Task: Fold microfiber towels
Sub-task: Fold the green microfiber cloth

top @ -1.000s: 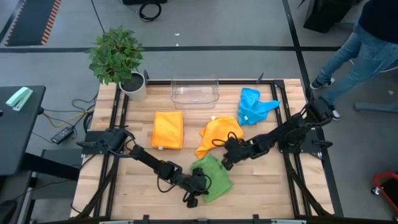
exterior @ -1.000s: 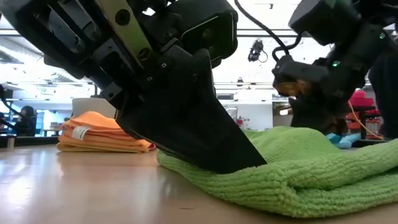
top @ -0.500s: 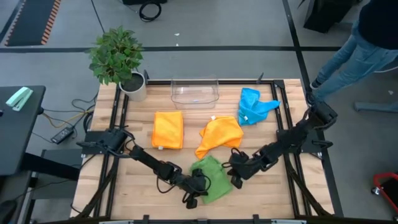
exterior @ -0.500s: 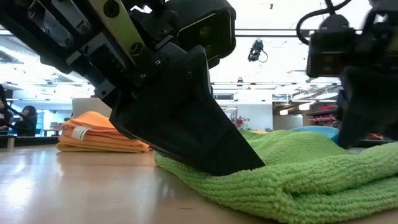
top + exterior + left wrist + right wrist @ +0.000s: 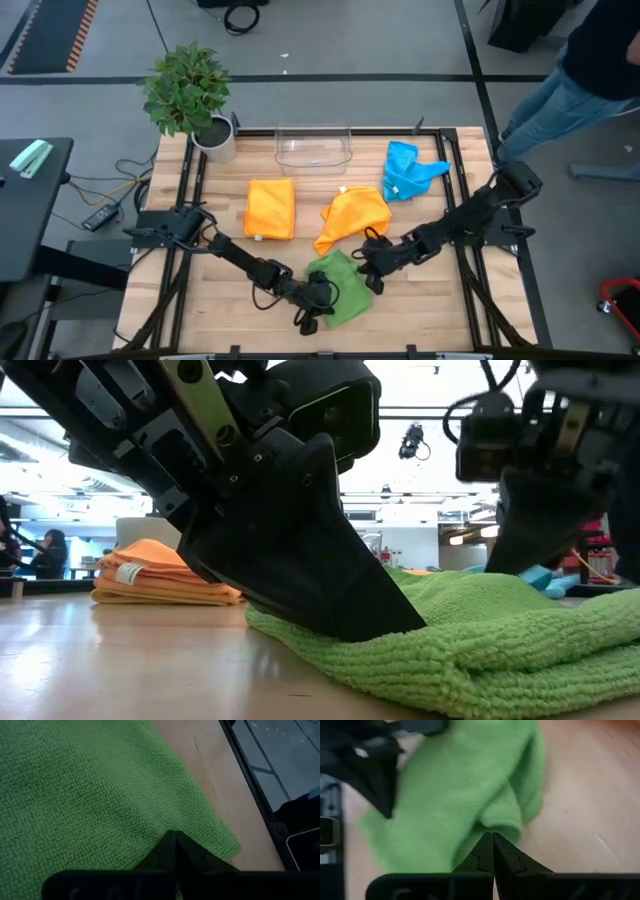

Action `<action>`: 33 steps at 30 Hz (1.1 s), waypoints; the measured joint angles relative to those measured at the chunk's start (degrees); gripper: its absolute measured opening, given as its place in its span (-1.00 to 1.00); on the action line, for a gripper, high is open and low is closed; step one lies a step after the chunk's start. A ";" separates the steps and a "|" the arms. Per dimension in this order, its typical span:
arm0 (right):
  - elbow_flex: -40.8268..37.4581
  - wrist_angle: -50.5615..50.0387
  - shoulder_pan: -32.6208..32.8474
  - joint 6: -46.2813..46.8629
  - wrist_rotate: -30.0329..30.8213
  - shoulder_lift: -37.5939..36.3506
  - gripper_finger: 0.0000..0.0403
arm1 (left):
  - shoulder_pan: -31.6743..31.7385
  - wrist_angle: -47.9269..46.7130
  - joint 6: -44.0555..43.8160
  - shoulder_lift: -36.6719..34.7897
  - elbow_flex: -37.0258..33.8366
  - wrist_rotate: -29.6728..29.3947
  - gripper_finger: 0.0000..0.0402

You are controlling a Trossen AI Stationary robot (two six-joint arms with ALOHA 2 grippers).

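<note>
Green towel [image 5: 340, 285] lying bunched on the wooden table [image 5: 430, 310], with both pincers at it. Left pincer [image 5: 318, 298]: fingers fully closed, tips pressed down on the near-left edge of the green towel, as the low view shows [image 5: 330, 600]; the left wrist view shows green pile [image 5: 90, 795] directly ahead of the joined fingertips. Whether cloth is pinched between them cannot be told. Right pincer [image 5: 372, 278]: fingers likewise closed, tip to tip, at the right-hand edge of the same towel, where a raised fold [image 5: 505, 815] lies just ahead of the tips; a grip on the cloth cannot be confirmed. Beyond the right pincer, touching the green towel's far edge, an orange towel [image 5: 352, 218] lies loosely crumpled. Beyond the left pincer, well apart, a second orange towel [image 5: 270, 208] lies folded flat. Blue towel [image 5: 405, 170]: crumpled, far beyond the right pincer, beside a clear plastic bin [image 5: 313, 148] at the table's far edge; nothing shows inside the bin. Potted plant [image 5: 190, 95]: far-left corner.
</note>
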 joint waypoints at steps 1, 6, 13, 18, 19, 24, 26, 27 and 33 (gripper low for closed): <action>0.03 -0.06 0.57 0.01 -0.01 -0.85 -0.99 | -0.05 -0.08 0.02 -0.24 0.00 -0.08 -0.90; 0.10 -0.04 3.32 0.71 1.83 -3.50 -0.98 | -0.06 -2.40 3.25 -1.70 -0.04 0.40 -0.74; 0.12 2.28 -3.34 2.43 2.87 -3.35 -0.60 | 2.44 -16.70 14.74 -11.45 -0.47 -1.45 -0.49; 0.16 2.56 -11.16 5.42 0.37 -0.64 -0.15 | 3.35 -21.66 14.72 -13.09 -0.44 -2.34 -0.36; 0.50 2.79 -12.16 5.26 -0.77 0.05 -0.07 | 3.22 -21.54 14.35 -13.01 -0.44 -2.30 -0.34; 3.39 3.05 -13.93 2.62 -4.19 1.76 0.19 | 3.00 -21.26 13.80 -12.85 -0.28 -2.35 -0.27; 3.91 2.96 -13.93 2.04 -4.15 1.98 0.22 | 3.00 -21.20 13.72 -12.85 -0.26 -2.43 -0.26; 3.97 2.65 -14.10 2.26 -4.14 2.16 0.23 | 3.00 -21.18 13.63 -12.85 -0.24 -2.45 -0.26; 3.96 1.28 -14.63 2.94 -3.65 2.36 0.23 | 2.79 -21.24 13.64 -12.85 -0.17 -2.58 -0.31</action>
